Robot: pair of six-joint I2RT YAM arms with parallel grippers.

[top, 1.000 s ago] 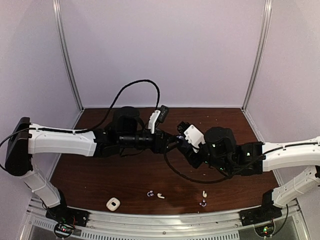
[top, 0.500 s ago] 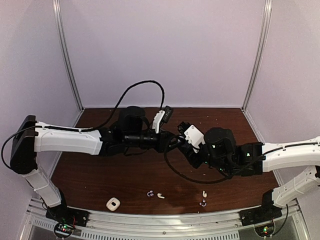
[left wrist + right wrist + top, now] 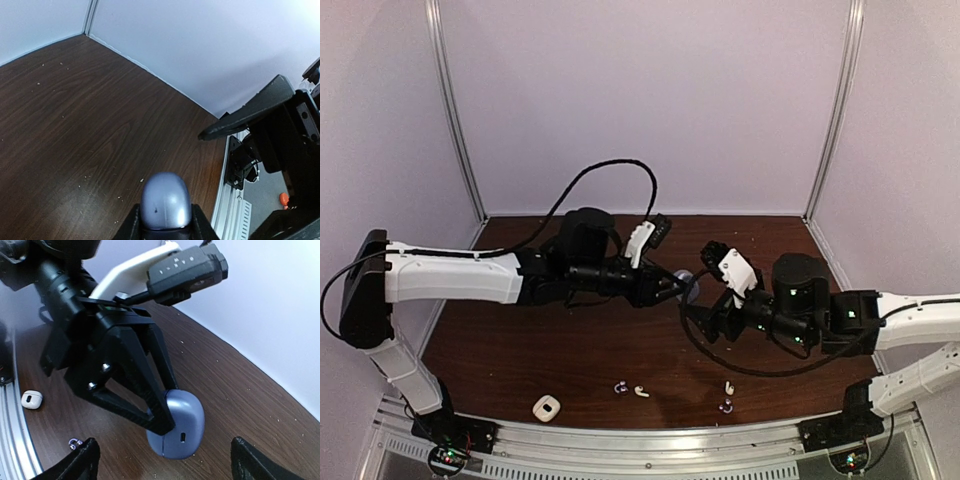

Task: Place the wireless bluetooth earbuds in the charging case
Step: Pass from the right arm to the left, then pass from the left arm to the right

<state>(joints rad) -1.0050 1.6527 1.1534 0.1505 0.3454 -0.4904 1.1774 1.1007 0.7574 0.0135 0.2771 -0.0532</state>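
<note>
Two fingers of the left gripper (image 3: 677,289) are clamped on a blue-grey charging case (image 3: 179,424), one on each flank. In the left wrist view these fingers (image 3: 131,226) grip the lower sides of the case (image 3: 165,201), and its rounded end projects beyond the tips. The shell reads as one closed, rounded body. A small port shows on the face turned toward the right wrist camera. The case is held off the table (image 3: 520,350), over the middle of the wooden surface.

The right gripper (image 3: 702,308) faces the left gripper from the opposite side and stands released, its jaws spread wide. In the right wrist view its fingers (image 3: 84,460) sit at the lower corners, well apart. The case lies between and beyond them, and no contact is visible.

Four earbuds lie on the table near the front edge:
- a purple earbud (image 3: 620,387) just beside a white earbud (image 3: 641,391);
- further right, a second white earbud (image 3: 729,387) with a second purple earbud (image 3: 726,406) just in front of it.

A white case (image 3: 547,408) lies left of them, close to the front rail.
</note>
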